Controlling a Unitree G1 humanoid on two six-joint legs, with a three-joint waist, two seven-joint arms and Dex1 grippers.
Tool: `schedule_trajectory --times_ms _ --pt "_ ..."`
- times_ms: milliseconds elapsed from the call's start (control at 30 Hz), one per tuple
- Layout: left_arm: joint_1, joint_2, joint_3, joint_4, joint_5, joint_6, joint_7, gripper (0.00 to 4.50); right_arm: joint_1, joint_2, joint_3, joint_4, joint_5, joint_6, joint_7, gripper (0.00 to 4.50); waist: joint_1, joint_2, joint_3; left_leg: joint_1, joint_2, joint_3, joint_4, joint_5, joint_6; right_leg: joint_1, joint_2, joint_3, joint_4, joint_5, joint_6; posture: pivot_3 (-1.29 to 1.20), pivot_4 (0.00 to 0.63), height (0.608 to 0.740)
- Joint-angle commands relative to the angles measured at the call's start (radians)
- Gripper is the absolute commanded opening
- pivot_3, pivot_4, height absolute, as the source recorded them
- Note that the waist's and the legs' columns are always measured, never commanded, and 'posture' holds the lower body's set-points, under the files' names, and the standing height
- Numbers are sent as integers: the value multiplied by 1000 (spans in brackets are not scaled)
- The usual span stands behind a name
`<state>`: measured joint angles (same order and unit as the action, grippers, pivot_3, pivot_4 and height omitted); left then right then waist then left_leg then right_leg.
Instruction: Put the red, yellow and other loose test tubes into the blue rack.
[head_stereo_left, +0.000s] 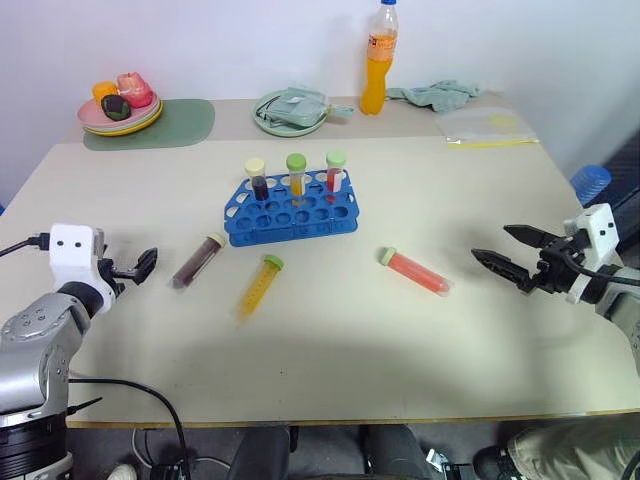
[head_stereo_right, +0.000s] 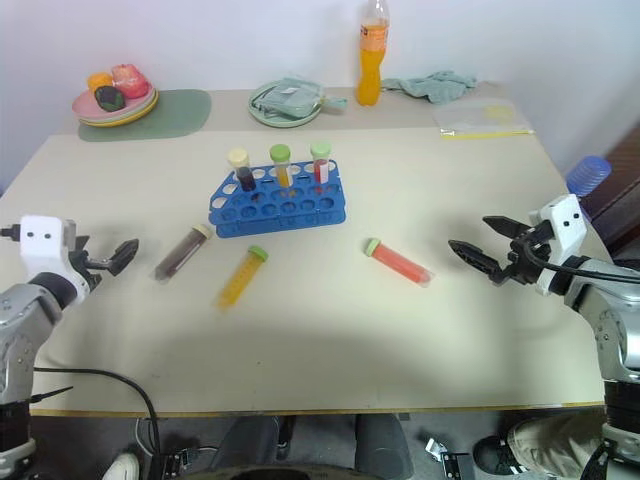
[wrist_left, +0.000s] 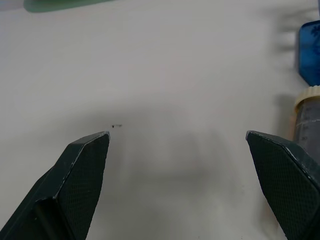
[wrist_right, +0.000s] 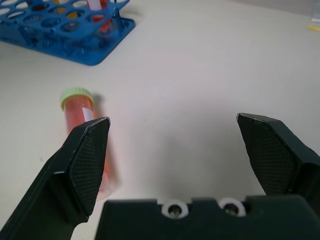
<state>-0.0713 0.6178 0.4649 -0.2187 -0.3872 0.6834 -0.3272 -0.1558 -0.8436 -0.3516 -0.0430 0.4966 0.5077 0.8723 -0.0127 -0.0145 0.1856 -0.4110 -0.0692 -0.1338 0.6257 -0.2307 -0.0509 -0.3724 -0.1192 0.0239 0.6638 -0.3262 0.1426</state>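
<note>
Three loose tubes lie flat on the tabletop in front of the blue rack: the maroon tube to the left, the yellow tube just beside it toward the middle, and the red tube well apart on the right. All three are outside the rack, caps pointing roughly toward it. Three more capped tubes stand upright in the rack's back row.

Both arms hang over the tabletop's side edges. The left tool is spread wide and grips nothing, near the maroon tube but not touching it; its wrist view catches that tube's cream cap and a corner of the rack. The right tool is likewise fully spread and empty, pointing toward the red tube, with bare tabletop between them.

Along the far edge sit a plate of fruit on a green mat, a pale green dish, an orange bottle and a cloth.
</note>
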Motion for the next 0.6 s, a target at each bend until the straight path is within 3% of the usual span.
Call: schedule_trajectory --times_ms 33,433,600 --pt "-6 -7 26 -33 2 -23 15 4485 -44 1 13 11 -14 -34 3 4500 -2 0 0 0 0 0 0 0 0 0 0 0 0 0 0 0 150 740" --pt "-41 -83 27 -58 -17 -88 51 4485 -68 -8 81 13 -65 -31 -10 4500 1 0 0 0 0 0 1 0 0 0 0 0 0 0 0 0 150 740" --pt "-84 -128 -102 -115 -29 -133 -14 4485 -93 -9 91 -48 -66 26 -52 4500 1 0 0 0 0 0 1 0 0 0 0 0 0 0 0 0 150 740"
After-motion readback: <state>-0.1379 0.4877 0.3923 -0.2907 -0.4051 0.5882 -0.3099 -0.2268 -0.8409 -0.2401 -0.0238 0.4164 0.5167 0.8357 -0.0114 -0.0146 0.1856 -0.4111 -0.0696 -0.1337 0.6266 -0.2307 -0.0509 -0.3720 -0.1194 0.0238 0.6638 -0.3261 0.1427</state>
